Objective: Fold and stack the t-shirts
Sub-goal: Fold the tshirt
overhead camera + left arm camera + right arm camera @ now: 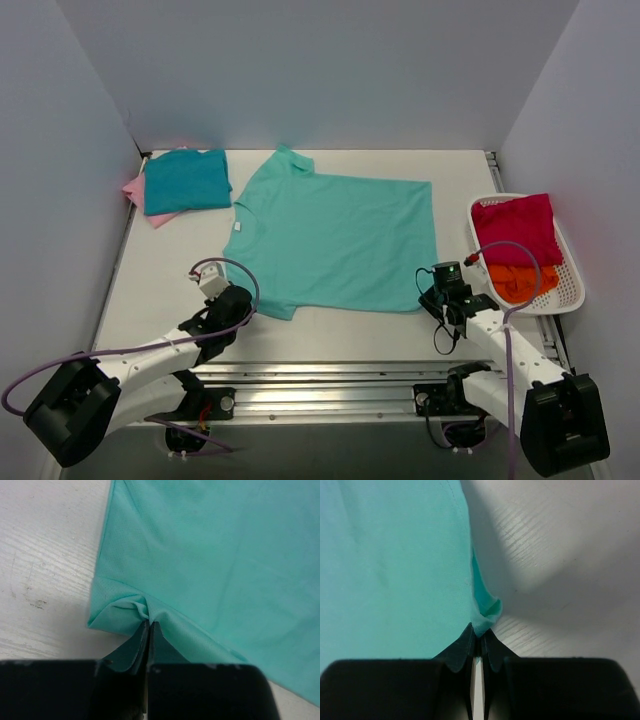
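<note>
A mint t-shirt lies spread flat in the middle of the table. My left gripper is shut on its near left sleeve corner, the cloth bunched at the fingertips. My right gripper is shut on its near right hem corner. A folded darker teal t-shirt lies on a folded pink one at the far left. A crimson t-shirt and an orange one lie in the white basket at the right.
The white wood-grain table shows bare around the shirt. Grey walls close in the back and both sides. A metal rail runs along the near edge between the arm bases.
</note>
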